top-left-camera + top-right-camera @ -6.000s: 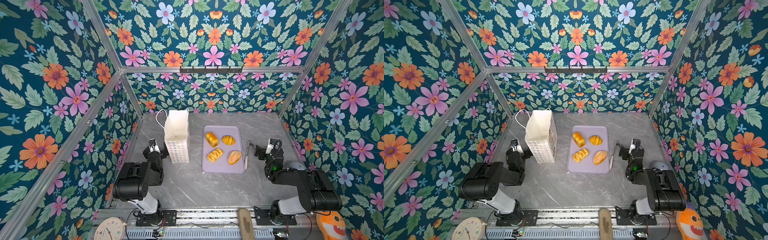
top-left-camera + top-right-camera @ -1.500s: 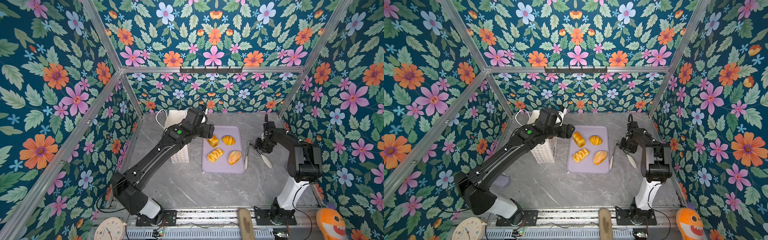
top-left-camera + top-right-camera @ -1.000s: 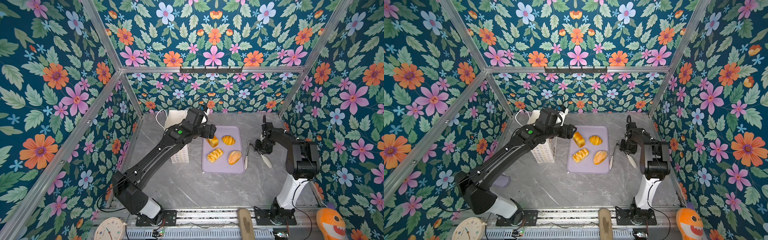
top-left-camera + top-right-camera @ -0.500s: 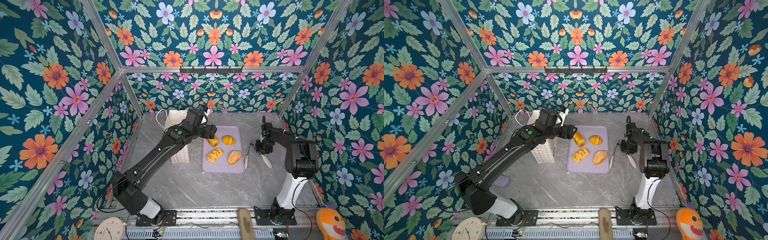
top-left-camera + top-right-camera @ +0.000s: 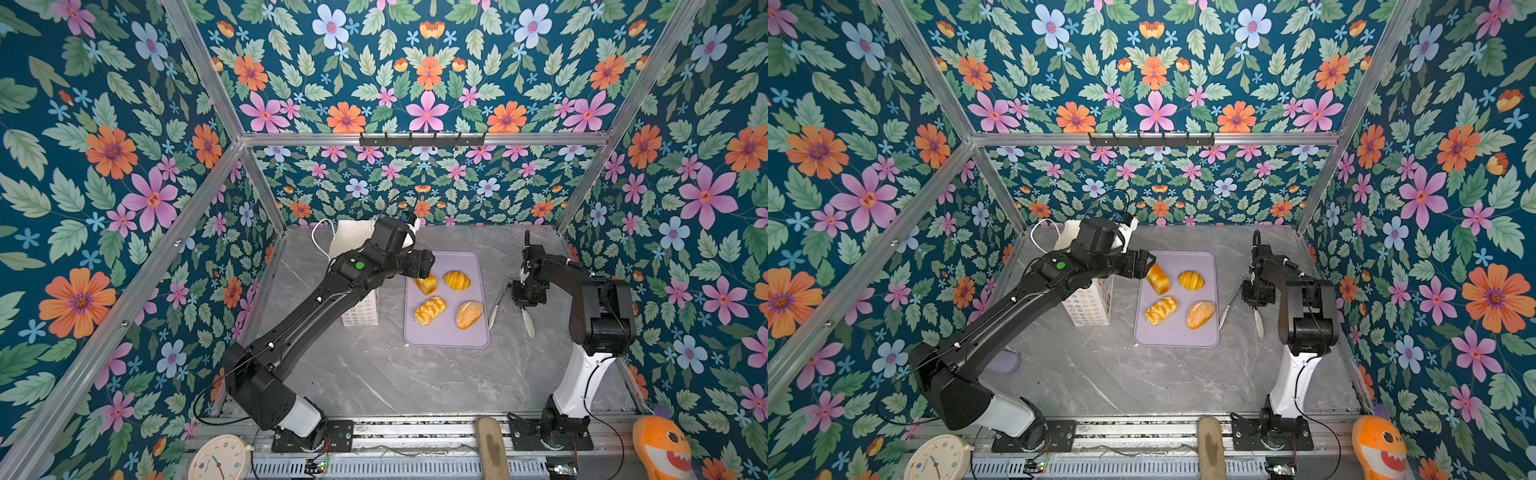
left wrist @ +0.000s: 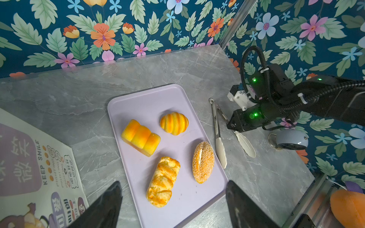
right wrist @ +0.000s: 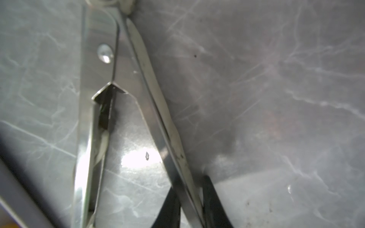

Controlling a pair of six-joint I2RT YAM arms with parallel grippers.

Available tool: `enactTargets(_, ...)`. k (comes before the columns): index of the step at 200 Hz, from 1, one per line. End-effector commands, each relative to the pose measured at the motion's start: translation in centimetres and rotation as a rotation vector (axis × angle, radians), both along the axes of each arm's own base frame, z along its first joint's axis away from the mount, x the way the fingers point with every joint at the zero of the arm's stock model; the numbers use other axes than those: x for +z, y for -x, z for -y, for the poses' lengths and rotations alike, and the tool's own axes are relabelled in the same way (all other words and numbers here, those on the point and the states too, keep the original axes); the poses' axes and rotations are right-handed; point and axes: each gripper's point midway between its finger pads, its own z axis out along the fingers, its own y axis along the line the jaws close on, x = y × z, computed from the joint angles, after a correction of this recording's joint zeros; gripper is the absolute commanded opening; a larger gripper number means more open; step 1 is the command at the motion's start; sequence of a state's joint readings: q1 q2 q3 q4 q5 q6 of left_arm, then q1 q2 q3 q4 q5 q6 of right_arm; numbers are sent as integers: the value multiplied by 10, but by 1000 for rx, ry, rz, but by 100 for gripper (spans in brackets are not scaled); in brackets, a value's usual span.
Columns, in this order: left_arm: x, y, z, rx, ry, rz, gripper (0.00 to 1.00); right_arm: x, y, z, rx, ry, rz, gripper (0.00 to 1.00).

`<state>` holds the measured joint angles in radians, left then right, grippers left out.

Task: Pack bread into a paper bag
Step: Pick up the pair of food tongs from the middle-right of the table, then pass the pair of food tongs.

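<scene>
- Just now the right claw (image 5: 524,300) has drawn its fingers (image 7: 171,207) together. The right wrist view shows them pinched on one metal arm of the tongs (image 7: 152,102), while the tongs' other arm lies free beside the claw on the grey table (image 7: 276,98).
- Meanwhile the left claw (image 6: 172,182) has kept its place, its jaws spread wide and holding nothing, above the lilac tray (image 6: 138,98).
- All the bread still lies on that tray, none of it packed. In both top views the blocky loaf (image 5: 427,286) lies just below the left claw's tips. The ridged bun (image 5: 456,280), braided roll (image 5: 429,310) and seeded roll (image 5: 469,314) lie beyond it, between the two claws.
- The paper bag (image 5: 360,309) stands upright just behind the left claw, partly hidden under that arm and well apart from the right claw.
- My reading is that taking up the tool is the step in hand. With only one arm gripped, the tongs may lift but probably cannot be squeezed.
- In the left wrist view, "KEEP SMILE" reads clearly on the bag's side, next to large Chinese characters on a mauve panel. The finer lines beside it are too small to read, and no brand shows.
</scene>
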<state>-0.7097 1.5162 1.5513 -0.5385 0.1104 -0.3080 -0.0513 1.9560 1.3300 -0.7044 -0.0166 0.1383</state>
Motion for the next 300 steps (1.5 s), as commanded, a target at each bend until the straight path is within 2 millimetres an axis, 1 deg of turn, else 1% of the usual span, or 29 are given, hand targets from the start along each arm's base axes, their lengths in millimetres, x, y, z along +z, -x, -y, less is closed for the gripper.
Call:
enactTargets(1, 4, -2, 5, -11, 25, 12, 83, 3, 2, -7, -34, -40, 2, 11)
enactTargets(25, 5, 0, 9, -28, 51, 7, 83, 13, 1, -9, -34, -54, 35, 6)
enactTargets(50, 8, 3, 15, -55, 90, 9, 83, 24, 1, -6, -37, -36, 57, 5)
enactTargets(76, 7, 1, 16, -51, 89, 8, 83, 39, 2, 0, -38, 0, 85, 5)
enactTargets(97, 10, 1, 17, -60, 99, 11, 83, 59, 3, 6, -42, 34, 128, 5)
enactTargets(114, 13, 2, 18, -63, 103, 18, 84, 81, 2, 7, -39, 42, 189, 4)
enactTargets(124, 14, 1, 19, -66, 106, 24, 84, 94, 1, 4, -25, 30, 236, 4)
enactTargets(125, 15, 1, 19, -66, 108, 25, 84, 94, 1, 3, -22, 26, 239, 4)
enactTargets(128, 15, 2, 19, -69, 109, 25, 84, 107, 0, 0, -12, 16, 282, 3)
enactTargets(137, 18, 2, 20, -77, 121, 32, 84, 124, -2, -11, 27, -40, 356, 2)
enactTargets(149, 23, 5, 25, -101, 145, 39, 85, 150, -3, -34, 106, -145, 484, 1)
enactTargets(167, 35, 11, 32, -148, 195, 55, 85, 201, 2, -66, 220, -304, 706, 0)
enactTargets(194, 55, 19, 36, -194, 257, 91, 86, 266, 24, -102, 383, -483, 957, 0)
enactTargets(208, 64, 24, 40, -232, 290, 103, 86, 296, 40, -122, 482, -599, 1049, 0)
enactTargets(222, 76, 34, 47, -300, 341, 107, 87, 322, 56, -135, 562, -698, 1154, 0)
enactTargets(239, 91, 51, 58, -411, 424, 95, 88, 348, 78, -146, 671, -779, 1312, 0)
enactTargets(263, 112, 80, 71, -568, 546, 47, 87, 372, 102, -151, 751, -823, 1501, 0)
enactTargets(276, 120, 96, 80, -643, 581, 20, 87, 381, 107, -152, 769, -850, 1544, 0)
enactTargets(290, 129, 119, 90, -741, 606, 4, 86, 389, 113, -156, 809, -886, 1572, 0)
enactTargets(300, 134, 130, 96, -788, 617, -3, 86, 394, 118, -160, 832, -913, 1591, 0)
